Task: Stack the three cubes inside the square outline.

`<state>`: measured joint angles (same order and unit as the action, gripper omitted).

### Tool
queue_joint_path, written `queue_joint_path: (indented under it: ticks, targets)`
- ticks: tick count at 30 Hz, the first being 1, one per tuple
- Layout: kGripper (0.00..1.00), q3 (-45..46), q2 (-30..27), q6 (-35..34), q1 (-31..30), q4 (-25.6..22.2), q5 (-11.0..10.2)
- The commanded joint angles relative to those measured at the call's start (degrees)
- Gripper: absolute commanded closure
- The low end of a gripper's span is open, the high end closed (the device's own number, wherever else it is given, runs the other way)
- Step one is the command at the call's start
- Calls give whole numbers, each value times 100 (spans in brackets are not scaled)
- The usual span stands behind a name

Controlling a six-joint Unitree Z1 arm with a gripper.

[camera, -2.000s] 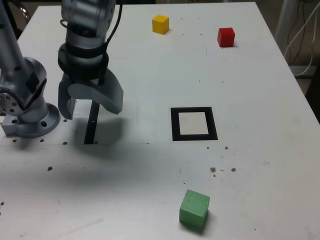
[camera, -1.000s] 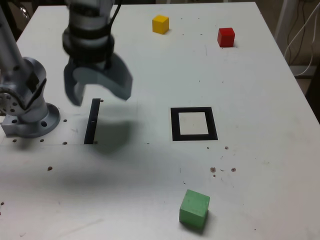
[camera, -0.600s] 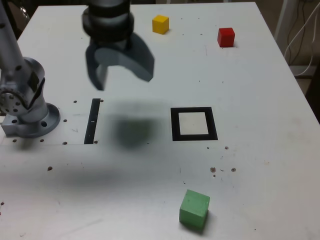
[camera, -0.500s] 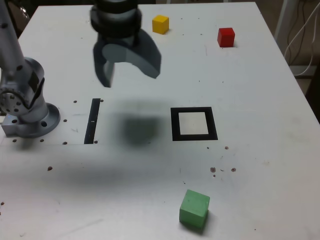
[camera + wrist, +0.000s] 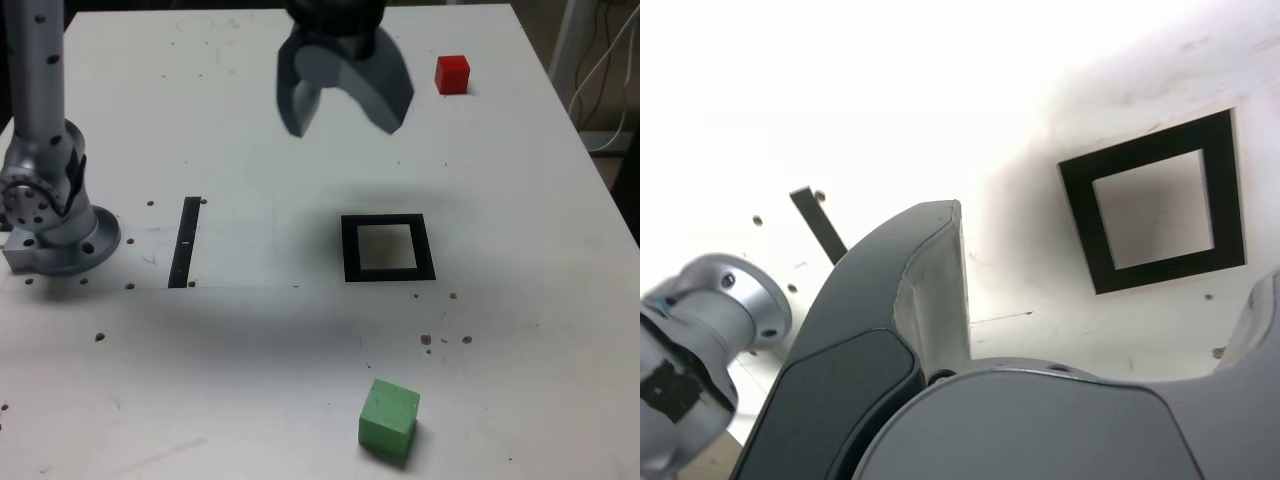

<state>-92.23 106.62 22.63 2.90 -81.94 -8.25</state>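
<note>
Gripper (image 5: 338,102) wide open, empty, hanging above the table (image 5: 520,330); I see red cube (image 5: 452,73) just beyond, green cube (image 5: 389,417) nearside.

Bare table (image 5: 520,220) surrounds the square outline (image 5: 388,248); green cube (image 5: 389,417) well apart

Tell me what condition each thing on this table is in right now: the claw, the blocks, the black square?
gripper: open, empty, raised above the table.
red cube: resting on the table, untouched.
green cube: resting on the table, apart from the rest.
yellow cube: hidden, cannot tell.
square outline: empty, nothing stacked inside.
black strip: lying flat.
</note>
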Motion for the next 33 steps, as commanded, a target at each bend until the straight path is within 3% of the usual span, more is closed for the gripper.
queue_joint_path:
  ticks: [1, 15, 21, 33]
  targets:
    - [2, -282, 148, 183, 130, -101, -13]
    - [2, -2213, 1145, 1473, 1405, -746, 53]
    - [2, -2729, 1490, 1672, 1686, -804, 67]
    - [2, -3889, 2283, 1910, 2103, -810, -115]
